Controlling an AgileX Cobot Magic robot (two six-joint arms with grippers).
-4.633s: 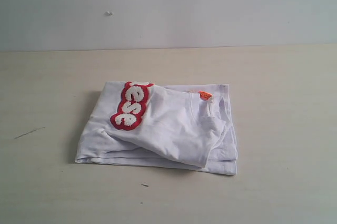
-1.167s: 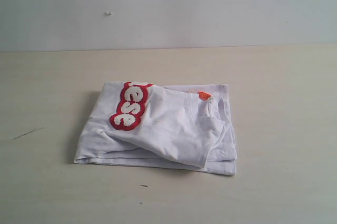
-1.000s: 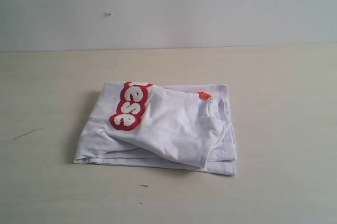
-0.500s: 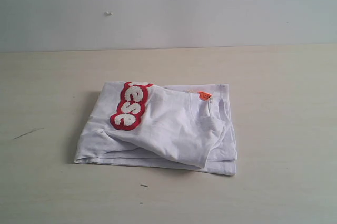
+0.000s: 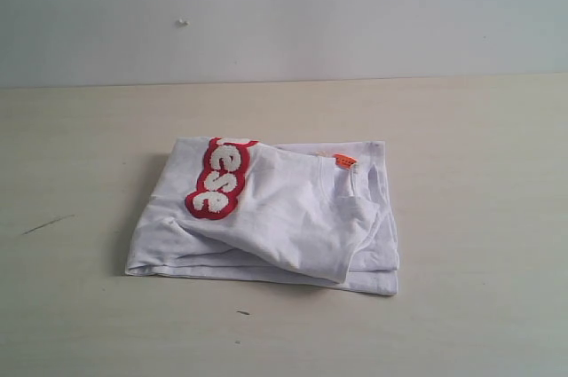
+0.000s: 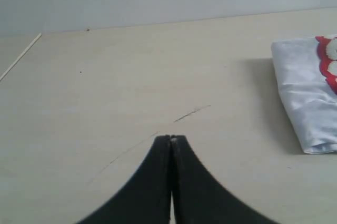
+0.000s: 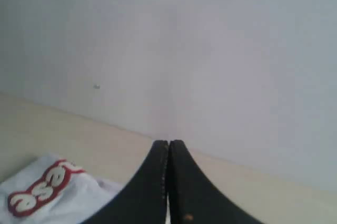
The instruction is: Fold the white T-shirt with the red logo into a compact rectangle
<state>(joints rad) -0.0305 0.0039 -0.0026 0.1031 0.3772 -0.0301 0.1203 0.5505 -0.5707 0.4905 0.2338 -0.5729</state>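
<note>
shirt: your shirt [image 5: 284,222] lies folded in a rough rectangle on the table [image 5: 479,146], with the top flap slanting.
logo: the logo [image 5: 217,180] shows on the top fold, at the shirt's far left corner.
tag: the orange tag [image 5: 344,161] is near the far right corner.
left gripper: your left gripper [image 6: 171,138] has its fingers pressed together, empty, apart from the shirt.
right gripper: your right gripper [image 7: 168,143] is closed tip to tip, holding nothing.
</note>
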